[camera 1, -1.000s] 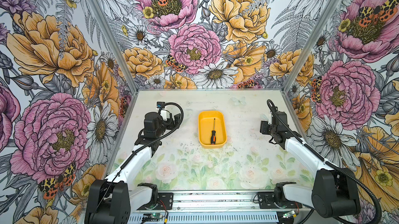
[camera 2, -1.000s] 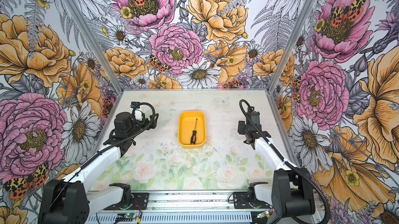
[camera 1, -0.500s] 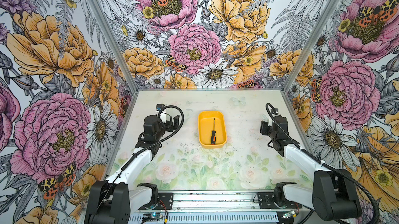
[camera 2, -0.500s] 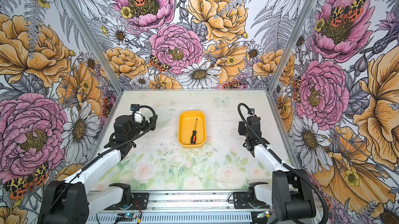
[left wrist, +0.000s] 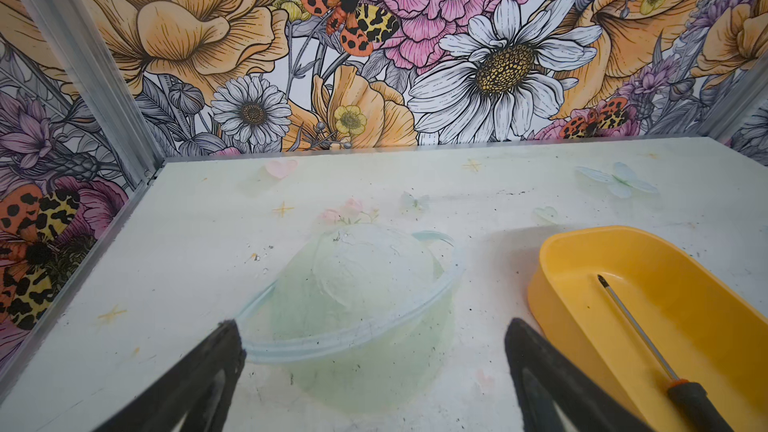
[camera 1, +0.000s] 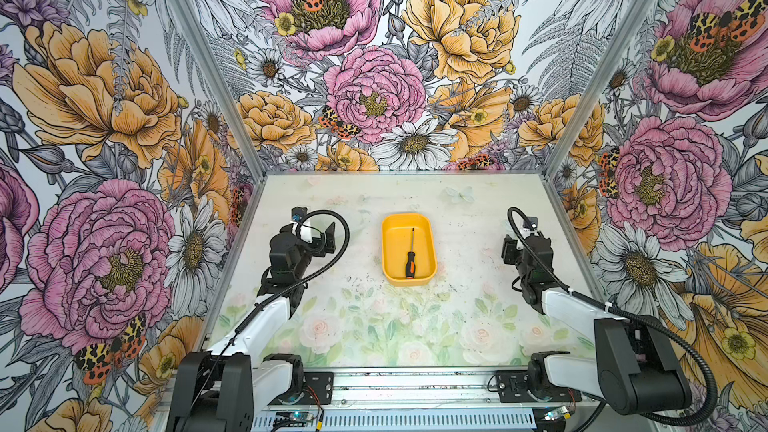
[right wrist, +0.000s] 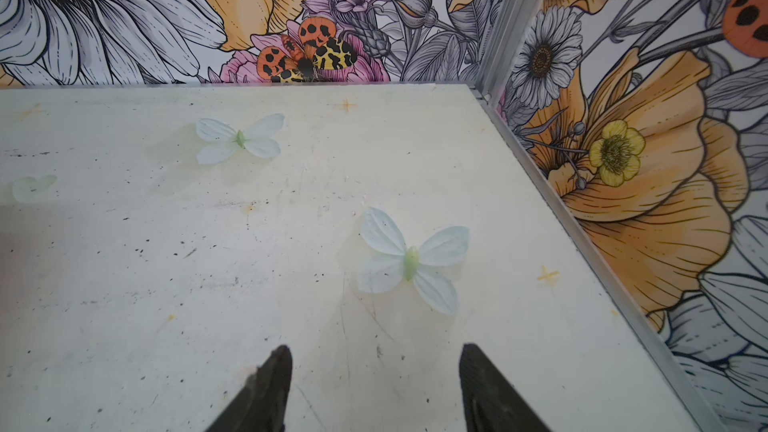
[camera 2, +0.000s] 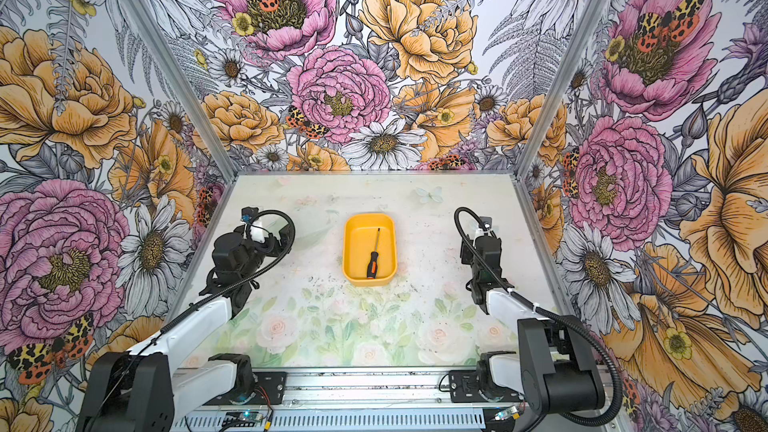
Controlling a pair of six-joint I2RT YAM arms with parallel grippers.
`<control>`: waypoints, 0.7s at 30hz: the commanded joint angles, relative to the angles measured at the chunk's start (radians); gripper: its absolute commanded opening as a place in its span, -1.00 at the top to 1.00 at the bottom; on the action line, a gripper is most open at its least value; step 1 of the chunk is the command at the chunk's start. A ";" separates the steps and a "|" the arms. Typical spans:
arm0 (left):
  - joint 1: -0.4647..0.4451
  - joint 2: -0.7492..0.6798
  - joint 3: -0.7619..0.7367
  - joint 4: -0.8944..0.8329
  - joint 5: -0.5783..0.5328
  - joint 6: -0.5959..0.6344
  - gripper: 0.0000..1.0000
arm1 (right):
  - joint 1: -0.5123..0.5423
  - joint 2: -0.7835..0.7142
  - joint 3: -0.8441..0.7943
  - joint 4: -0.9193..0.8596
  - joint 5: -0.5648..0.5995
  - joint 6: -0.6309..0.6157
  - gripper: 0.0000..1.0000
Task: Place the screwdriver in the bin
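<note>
The yellow-orange bin [camera 1: 390, 251] [camera 2: 351, 253] sits mid-table in both top views, and the screwdriver [camera 1: 410, 257] [camera 2: 372, 257] lies inside it, black-and-orange handle toward the front, shaft toward the back wall. In the left wrist view the bin [left wrist: 582, 251] holds the screwdriver [left wrist: 648, 338] off to one side of the fingers. My left gripper [camera 1: 322, 236] [left wrist: 372, 330] hangs open and empty left of the bin. My right gripper [camera 1: 513, 245] [right wrist: 376, 355] is open and empty over bare table right of the bin, which its wrist view does not show.
Flowered walls with metal corner posts [camera 1: 569, 118] close in the table on three sides. The table top carries printed flowers and butterflies [right wrist: 409, 261]. The arm bases and a rail [camera 1: 415, 392] run along the front edge.
Both arms have drawn back a little toward the front and their own sides, away from the bin. The screwdriver and bin have not moved.
</note>
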 commanded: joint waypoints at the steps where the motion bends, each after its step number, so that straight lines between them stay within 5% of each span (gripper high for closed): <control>1: 0.023 0.027 -0.020 0.073 -0.004 0.018 -0.97 | -0.003 0.021 -0.009 0.133 0.015 -0.017 -0.30; 21: 0.117 0.337 -0.067 0.451 0.063 -0.013 -0.98 | -0.012 0.211 0.002 0.364 0.055 -0.029 -0.29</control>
